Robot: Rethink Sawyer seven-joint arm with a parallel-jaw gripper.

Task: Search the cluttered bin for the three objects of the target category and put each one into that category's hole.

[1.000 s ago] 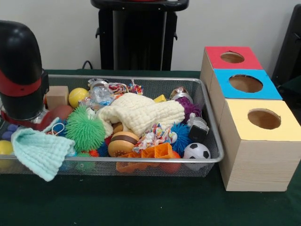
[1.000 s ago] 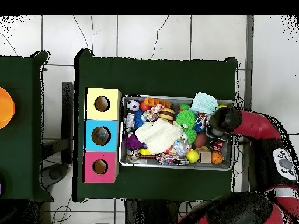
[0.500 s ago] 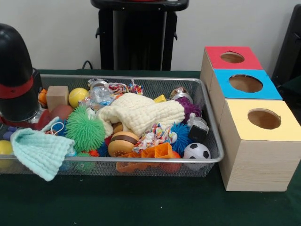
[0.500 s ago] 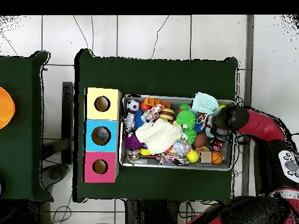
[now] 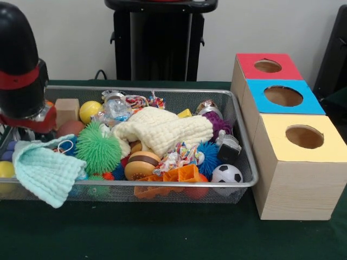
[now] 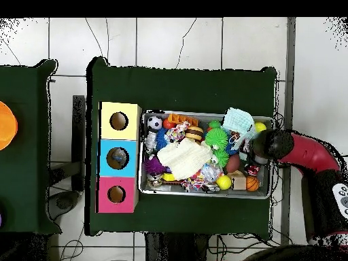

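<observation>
I see my red and black arm [image 5: 21,70] hanging over the 9 o'clock end of the wire mesh bin [image 5: 238,127] in the front view, its black barrel upright with a red band, raised just above the toys. I cannot tell how the jaws stand; the barrel hides them. In the overhead view the arm [image 6: 299,146] reaches in from 3 o'clock and ends at the bin's rim there.

Below it a pale mint knitted cloth [image 5: 46,173] drapes over the bin's near rim. Just beside that sits a green spiky rubber ball [image 5: 98,149], and a cream knitted cloth [image 5: 162,130] covers the middle. A black and white soccer ball [image 5: 226,174] lies in the near corner at 4 o'clock, and a yellow ball [image 5: 89,111] next to a wooden cube [image 5: 66,111] near the arm.

Three wooden boxes stand against the bin's 3 o'clock side: red-topped [image 5: 268,66], blue-topped [image 5: 283,96], yellow-topped [image 5: 303,136], each with a round hole. The green surface [image 5: 162,233] lies bare in front of the bin.
</observation>
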